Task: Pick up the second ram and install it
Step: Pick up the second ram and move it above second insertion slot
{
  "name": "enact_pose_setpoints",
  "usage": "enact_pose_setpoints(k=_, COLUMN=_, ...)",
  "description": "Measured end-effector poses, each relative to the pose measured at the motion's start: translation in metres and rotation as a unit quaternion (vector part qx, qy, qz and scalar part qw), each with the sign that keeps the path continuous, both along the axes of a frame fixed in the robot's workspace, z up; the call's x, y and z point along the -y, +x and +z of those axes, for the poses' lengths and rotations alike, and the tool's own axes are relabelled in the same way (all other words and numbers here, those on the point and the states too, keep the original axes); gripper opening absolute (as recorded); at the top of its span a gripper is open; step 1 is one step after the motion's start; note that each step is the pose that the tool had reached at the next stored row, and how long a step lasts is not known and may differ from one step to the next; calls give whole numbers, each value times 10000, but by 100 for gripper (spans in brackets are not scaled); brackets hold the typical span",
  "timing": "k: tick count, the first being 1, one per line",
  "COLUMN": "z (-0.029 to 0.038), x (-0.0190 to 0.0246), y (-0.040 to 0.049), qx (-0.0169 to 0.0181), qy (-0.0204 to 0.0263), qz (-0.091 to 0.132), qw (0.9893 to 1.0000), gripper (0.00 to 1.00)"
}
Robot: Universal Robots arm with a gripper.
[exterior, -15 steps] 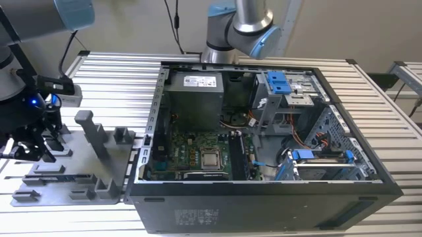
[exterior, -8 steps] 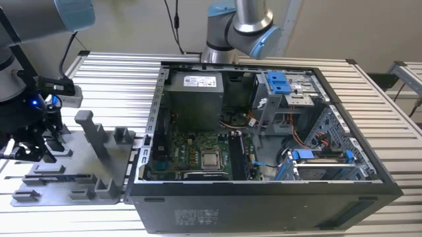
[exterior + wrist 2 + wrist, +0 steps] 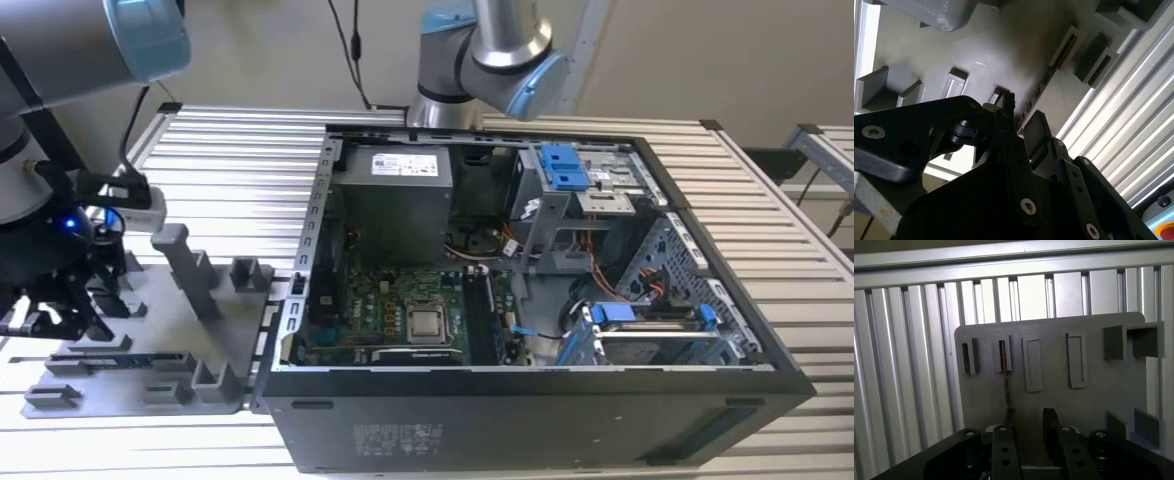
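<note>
Grey plastic is what the work centres on: a flat fixture plate [image 3: 243,335] studded with blocks and posts, lying on the slatted metal tabletop [image 3: 227,150] near its edge on the exterior view's left, just beside the wall of the open computer case [image 3: 534,425] that takes up the tabletop's middle. The arm's black gripper [image 3: 54,305] hangs low over the plate's outer side, away from the case, with the tall grey post [image 3: 187,262] standing between it and the case. In the first wrist view the gripper [image 3: 1029,424] has its two fingers [image 3: 1050,422] parted, with bare plate showing in the gap between them, and nothing is clamped there. The second ram [image 3: 1004,374] stands on its thin edge on the plate, one end seated in a small grey slotted block [image 3: 1002,354] near the plate's far edge, and its length runs straight back towards the gripper. It runs on beneath one finger rather than the middle of the gap; I cannot tell whether they touch. The second wrist view looks along the underside of the gripper [image 3: 1022,111] and shows the same dark stick [image 3: 1046,80] on the plate, its row of chips leading down to the fingertips. The ram sits on the fixture plate, outside the case.
</note>
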State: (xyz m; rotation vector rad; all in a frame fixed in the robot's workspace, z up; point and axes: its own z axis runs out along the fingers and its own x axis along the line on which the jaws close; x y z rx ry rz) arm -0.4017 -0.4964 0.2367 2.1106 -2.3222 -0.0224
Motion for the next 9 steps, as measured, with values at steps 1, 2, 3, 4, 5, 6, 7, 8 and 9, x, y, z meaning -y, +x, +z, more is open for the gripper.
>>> enact_pose_setpoints(k=1, z=-11, x=12, y=-3, qx=-1, qy=-1, qz=1, qw=10000, gripper=36)
enact_pose_setpoints(k=2, z=-24, x=28, y=-6, qx=0, qy=-1, qz=2, qw=10000, gripper=36)
enact_pose_setpoints(k=3, z=-37, x=45, y=-8, qx=0, qy=0, qz=3, qw=10000, gripper=36)
enact_pose_setpoints(k=4, z=-49, x=64, y=-11, qx=0, qy=-1, qz=3, qw=10000, gripper=36)
enact_pose_setpoints(k=5, z=-62, x=85, y=-13, qx=0, qy=0, qz=4, qw=10000, gripper=36)
enact_pose_setpoints(k=6, z=-74, x=105, y=-15, qx=0, qy=0, qz=4, qw=10000, gripper=36)
enact_pose_setpoints(k=7, z=-88, x=124, y=-18, qx=0, qy=0, qz=6, qw=10000, gripper=36)
enact_pose_setpoints(k=8, z=-101, x=141, y=-20, qx=0, qy=-1, qz=9, qw=10000, gripper=36)
enact_pose_setpoints(k=9, z=-112, x=149, y=-24, qx=10, qy=0, qz=16, qw=10000, gripper=36)
